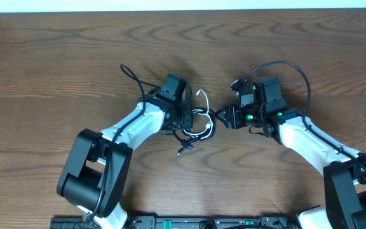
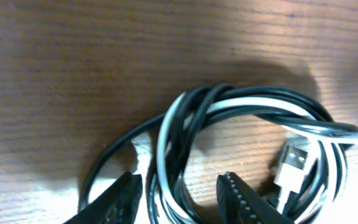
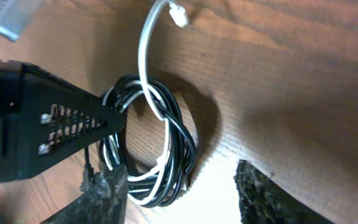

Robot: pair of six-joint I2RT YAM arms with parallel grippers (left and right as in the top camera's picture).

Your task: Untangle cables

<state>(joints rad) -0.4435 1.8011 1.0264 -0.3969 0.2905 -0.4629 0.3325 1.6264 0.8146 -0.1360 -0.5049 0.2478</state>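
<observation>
The black and white cables (image 1: 200, 125) lie wound together in one small coil at the table's middle. In the left wrist view the coil (image 2: 247, 106) shows twisted black and white strands and a white USB plug (image 2: 291, 165). My left gripper (image 2: 182, 199) stands open, its fingers (image 2: 126, 199) astride several strands of the coil's near side. My right gripper (image 3: 188, 199) is open too, just right of the coil (image 3: 148, 143), whose lower edge lies by the left finger (image 3: 104, 193). The white cable's free end (image 3: 179, 15) sticks up away from the coil.
A black plug end (image 1: 182, 151) trails from the coil toward the front. Both grippers (image 1: 186, 117) (image 1: 222, 117) face each other closely across the coil. Thick black arm wires (image 1: 132, 75) (image 1: 294, 67) loop behind each wrist. Bare wooden table (image 1: 56, 63) lies all around.
</observation>
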